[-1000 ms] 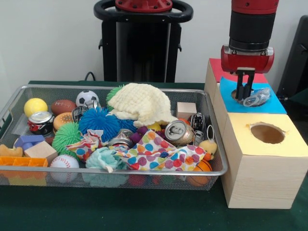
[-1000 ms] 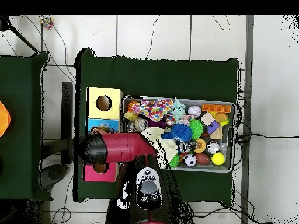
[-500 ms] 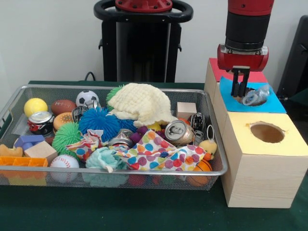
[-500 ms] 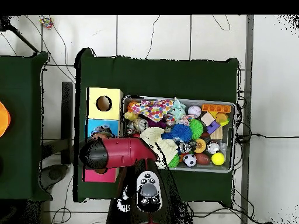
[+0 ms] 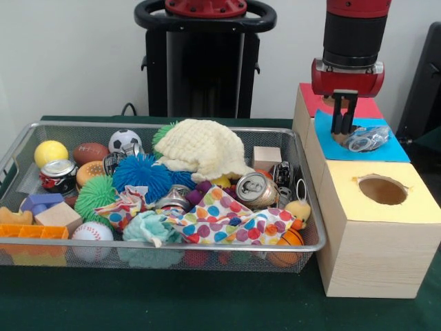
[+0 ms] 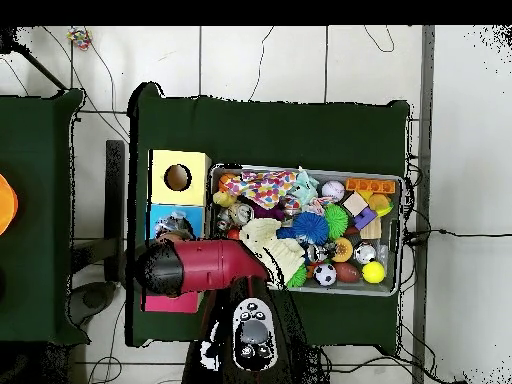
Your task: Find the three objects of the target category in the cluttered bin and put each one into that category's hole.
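Note:
My gripper (image 5: 343, 131) hangs just above the blue-topped box (image 5: 396, 150), over the left part of its hole. The fingers (image 5: 337, 121) are closed and hold nothing. A crumpled clear plastic item lies across the hole's right side, beside the fingertips. Cans remain in the wire bin (image 5: 172, 125): a copper-topped one (image 5: 256, 189), a red one (image 5: 58, 174) and a silver one (image 5: 172, 198). In the overhead view the red arm (image 6: 200, 268) covers the gripper, and the crumpled plastic item shows on the blue box (image 6: 160, 215).
A yellow-topped box with an open hole (image 5: 383, 190) stands nearest the camera, and a red-topped box (image 5: 310, 100) stands behind the blue one. The bin also holds balls, spiky toys, wooden blocks, a cream knitted cloth (image 5: 203, 148) and a polka-dot cloth (image 5: 227, 221).
The gripper has shifted slightly left. The crumpled plastic item tipped up, then settled flat across the hole.

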Controlling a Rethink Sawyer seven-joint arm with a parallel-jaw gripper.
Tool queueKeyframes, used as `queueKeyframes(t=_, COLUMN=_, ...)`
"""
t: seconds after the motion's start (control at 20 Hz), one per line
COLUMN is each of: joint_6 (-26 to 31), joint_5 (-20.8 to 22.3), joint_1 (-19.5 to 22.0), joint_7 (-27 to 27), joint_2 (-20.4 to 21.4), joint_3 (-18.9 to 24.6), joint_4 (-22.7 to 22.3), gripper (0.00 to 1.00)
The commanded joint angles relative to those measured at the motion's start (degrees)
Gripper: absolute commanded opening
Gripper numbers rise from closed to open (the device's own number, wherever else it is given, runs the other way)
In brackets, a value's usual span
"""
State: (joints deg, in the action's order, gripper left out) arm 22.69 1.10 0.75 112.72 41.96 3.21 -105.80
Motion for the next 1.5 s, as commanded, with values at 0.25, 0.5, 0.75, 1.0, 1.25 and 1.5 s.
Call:
queueKeyframes(t=0.25, joint_6=6.7, joint_5=1.8, joint_1=0.7, joint_7=1.9, joint_2=0.6, joint_3=2.6, joint_4=-3.1, gripper=0.00)
queueKeyframes(t=0.5, joint_6=8.6, joint_5=1.0, joint_1=1.1, joint_7=1.5, joint_2=2.6, joint_3=3.3, joint_4=-3.4, gripper=0.00)
queueKeyframes(t=0.75, joint_6=10.3, joint_5=0.1, joint_1=0.7, joint_7=2.2, joint_2=4.2, joint_3=3.5, joint_4=-2.9, gripper=0.00)
queueKeyframes(t=1.0, joint_6=9.6, joint_5=-1.1, joint_1=-0.2, joint_7=4.4, joint_2=3.9, joint_3=3.8, joint_4=-2.2, gripper=0.00)
queueKeyframes(t=1.25, joint_6=8.7, joint_5=-2.3, joint_1=-0.9, joint_7=6.0, joint_2=3.6, joint_3=4.2, joint_4=-2.0, gripper=0.00)
queueKeyframes(t=1.5, joint_6=9.0, joint_5=-3.5, joint_1=-2.2, joint_7=7.3, joint_2=3.5, joint_3=3.9, joint_4=-1.0, gripper=0.00)
